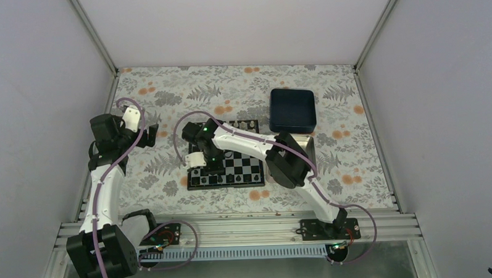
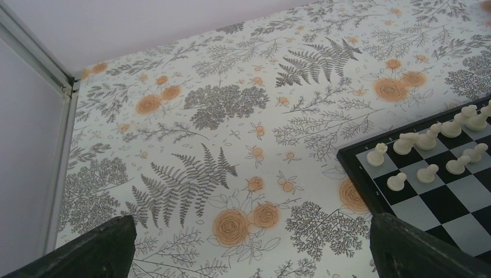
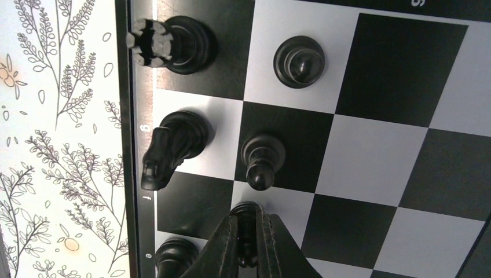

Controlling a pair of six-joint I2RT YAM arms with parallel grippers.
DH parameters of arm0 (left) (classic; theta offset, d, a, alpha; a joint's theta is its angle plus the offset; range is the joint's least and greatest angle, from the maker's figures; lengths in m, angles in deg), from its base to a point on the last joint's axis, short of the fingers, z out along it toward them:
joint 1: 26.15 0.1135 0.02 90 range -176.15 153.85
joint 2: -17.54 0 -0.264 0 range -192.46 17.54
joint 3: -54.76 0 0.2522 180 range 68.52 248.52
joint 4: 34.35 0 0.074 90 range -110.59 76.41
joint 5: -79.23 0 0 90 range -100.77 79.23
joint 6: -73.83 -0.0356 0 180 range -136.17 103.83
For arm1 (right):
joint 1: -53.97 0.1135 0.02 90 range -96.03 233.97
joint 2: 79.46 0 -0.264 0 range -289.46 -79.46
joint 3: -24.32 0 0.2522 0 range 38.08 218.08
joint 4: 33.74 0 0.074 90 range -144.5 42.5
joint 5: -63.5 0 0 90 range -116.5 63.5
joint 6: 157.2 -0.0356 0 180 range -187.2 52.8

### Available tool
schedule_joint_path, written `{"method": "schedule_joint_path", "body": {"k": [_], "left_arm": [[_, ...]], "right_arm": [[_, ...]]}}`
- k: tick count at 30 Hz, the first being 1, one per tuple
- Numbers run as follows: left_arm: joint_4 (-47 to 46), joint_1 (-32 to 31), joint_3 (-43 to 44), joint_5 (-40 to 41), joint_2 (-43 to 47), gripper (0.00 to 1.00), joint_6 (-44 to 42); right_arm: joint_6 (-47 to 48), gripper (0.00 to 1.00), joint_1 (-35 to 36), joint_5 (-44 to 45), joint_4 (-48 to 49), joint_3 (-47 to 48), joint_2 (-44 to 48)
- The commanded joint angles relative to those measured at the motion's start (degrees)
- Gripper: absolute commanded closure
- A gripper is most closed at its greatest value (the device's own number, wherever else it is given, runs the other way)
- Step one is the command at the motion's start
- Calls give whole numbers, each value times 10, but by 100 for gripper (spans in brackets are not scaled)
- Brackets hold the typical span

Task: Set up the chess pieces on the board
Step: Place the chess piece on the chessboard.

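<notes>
**Floral table, chessboard at centre: right pincer shut on a black pawn**

Floral cloth (image 1: 168, 92) covers the whole table. We describe the scene from the near rail (image 1: 234, 229) outward.

1. Right arm (image 1: 250, 139): it reaches from its base leftward across the board (image 1: 244, 170), which lies flat at mid-table.
2. Right pincer (image 3: 247, 240): narrow, with both fingers pressed against a black pawn (image 3: 248, 217) over a light square in the second row from the board's edge. We cannot tell whether the pawn touches the square.
3. Neighbouring black pieces: a second pawn (image 3: 262, 159) stands on the next dark square and a third pawn (image 3: 298, 61) on the light square after that. In the edge row stand a knight (image 3: 173, 142) and a rook (image 3: 171, 43), the rook on the corner square. The dark edge-row square just beside the held pawn is bare.
4. Left arm (image 1: 106, 187): it stands left of the board. The left pincer (image 2: 250, 223) is wide and holds nothing, above the cloth well to the left of the board.
5. White pieces (image 2: 428, 139): they stand in two rows on the far side of the board.
6. Blue tray (image 1: 292, 109): it sits beyond the board's far right corner.
</notes>
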State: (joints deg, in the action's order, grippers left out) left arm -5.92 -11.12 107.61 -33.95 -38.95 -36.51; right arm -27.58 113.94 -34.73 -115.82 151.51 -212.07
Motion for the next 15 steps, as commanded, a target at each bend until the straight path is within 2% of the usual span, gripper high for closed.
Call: {"method": "schedule_joint_path", "body": {"k": [1, 15], "left_arm": [[-13, 5, -3, -13, 9, 0, 2], [-12, 7, -4, -18, 10, 0, 1]], "right_arm": [[6, 95, 5, 6, -4, 16, -16], [6, 95, 5, 17, -3, 9, -18]]}}
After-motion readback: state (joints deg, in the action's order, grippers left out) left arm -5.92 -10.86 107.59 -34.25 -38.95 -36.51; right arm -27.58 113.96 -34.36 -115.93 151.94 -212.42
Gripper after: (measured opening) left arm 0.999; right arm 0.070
